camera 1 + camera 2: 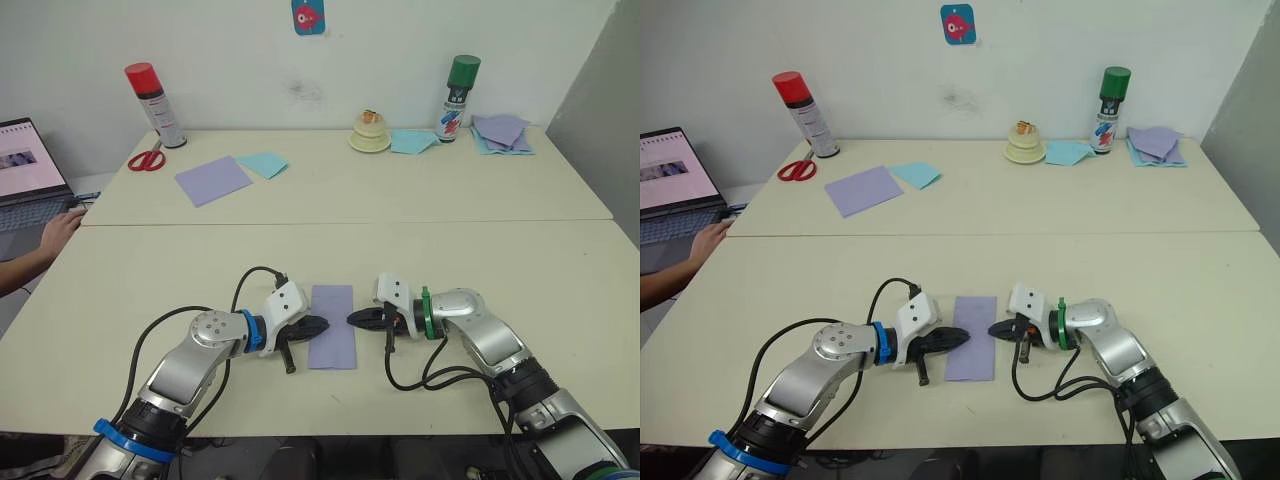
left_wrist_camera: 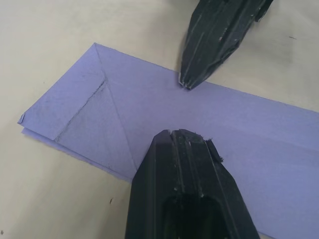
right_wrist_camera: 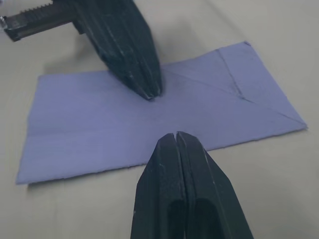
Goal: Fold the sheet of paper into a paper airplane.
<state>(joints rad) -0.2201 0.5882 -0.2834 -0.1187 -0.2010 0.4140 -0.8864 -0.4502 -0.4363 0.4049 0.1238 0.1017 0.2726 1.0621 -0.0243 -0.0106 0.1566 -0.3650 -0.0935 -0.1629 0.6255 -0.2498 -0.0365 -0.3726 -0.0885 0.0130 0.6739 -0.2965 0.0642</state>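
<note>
Left gripper and right gripper lying low on the bench, jaws pressed together, tips touching opposite long edges of the creased paper lying flat between them.

sheet of paper: matt lavender paper (creased) | table: smooth matt cream | left claw: ridged black plastic

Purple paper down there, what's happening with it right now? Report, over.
Left gripper and right gripper shut, tips at opposite long edges. Sheet of paper flat, folded to a strip, creased. Nothing in the way.
</note>
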